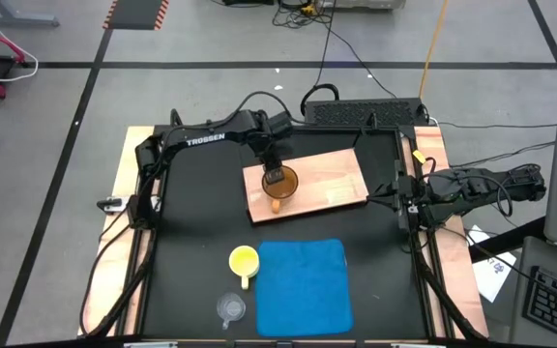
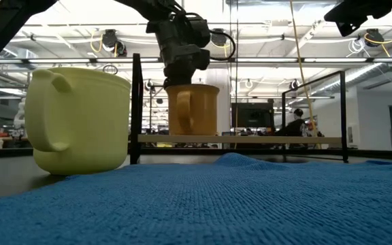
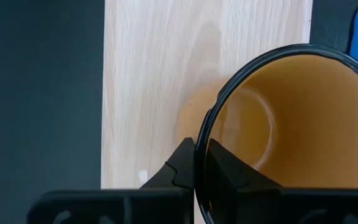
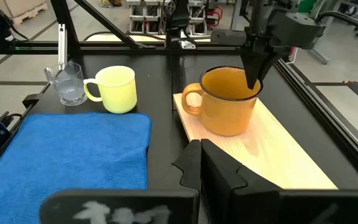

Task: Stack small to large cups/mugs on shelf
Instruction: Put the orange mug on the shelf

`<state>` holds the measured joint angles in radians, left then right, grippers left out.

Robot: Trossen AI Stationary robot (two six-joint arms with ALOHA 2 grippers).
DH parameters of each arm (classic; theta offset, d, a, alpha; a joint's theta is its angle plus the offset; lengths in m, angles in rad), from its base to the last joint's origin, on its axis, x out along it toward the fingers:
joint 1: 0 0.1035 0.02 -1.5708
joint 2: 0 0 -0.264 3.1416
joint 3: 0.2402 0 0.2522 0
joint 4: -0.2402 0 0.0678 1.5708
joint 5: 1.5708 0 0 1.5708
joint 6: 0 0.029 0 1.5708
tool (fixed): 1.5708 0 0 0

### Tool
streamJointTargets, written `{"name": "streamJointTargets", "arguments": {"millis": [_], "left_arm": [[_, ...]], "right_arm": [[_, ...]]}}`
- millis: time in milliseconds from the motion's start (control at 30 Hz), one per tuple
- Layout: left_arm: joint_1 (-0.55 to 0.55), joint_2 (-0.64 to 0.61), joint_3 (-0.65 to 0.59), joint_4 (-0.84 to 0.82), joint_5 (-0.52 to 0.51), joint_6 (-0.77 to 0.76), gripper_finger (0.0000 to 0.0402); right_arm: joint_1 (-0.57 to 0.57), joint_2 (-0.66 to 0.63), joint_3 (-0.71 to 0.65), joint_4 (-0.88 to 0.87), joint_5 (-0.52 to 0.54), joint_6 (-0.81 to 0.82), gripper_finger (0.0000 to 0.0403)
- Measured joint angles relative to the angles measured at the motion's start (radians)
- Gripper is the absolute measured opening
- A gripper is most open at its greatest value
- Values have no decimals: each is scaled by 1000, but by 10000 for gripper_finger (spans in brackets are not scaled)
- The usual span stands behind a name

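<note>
Looking down from above, you see the left tool (image 1: pixel 277 177) closed on the rim of the amber-brown mug (image 1: pixel 280 184), one finger inside the mug and one outside the wall, as the left wrist view shows it. The mug stands upright on the shelf (image 1: pixel 332 174), near the end of the board that is closer to the left arm, and in the low view its bottom seems to touch the wood. You can take the shelf as the landmark: the blue cloth mat (image 1: pixel 301 285) lies on the table in front of it, well apart. The yellow mug (image 1: pixel 244 261) stands upright just beside the mat's corner, on the side away from the right arm, and the small clear cup (image 1: pixel 230 307) stands near it, still farther from the shelf. The right tool (image 1: pixel 401 196) waits just beside the far end of the shelf, over the table's edge, and its fingers are together with nothing between them.
</note>
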<state>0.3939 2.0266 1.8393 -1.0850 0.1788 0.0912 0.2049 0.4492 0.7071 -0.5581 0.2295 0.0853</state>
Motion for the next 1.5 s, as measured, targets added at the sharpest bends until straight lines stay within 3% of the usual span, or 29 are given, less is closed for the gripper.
{"name": "streamJointTargets", "arguments": {"millis": [800,1500], "left_arm": [[-17,-2,3,-92,-59,-70,17],[-18,-1,1,-109,-45,-145,17]], "right_arm": [[0,0,0,-19,0,4,0],[0,0,0,-19,-26,7,0]]}}
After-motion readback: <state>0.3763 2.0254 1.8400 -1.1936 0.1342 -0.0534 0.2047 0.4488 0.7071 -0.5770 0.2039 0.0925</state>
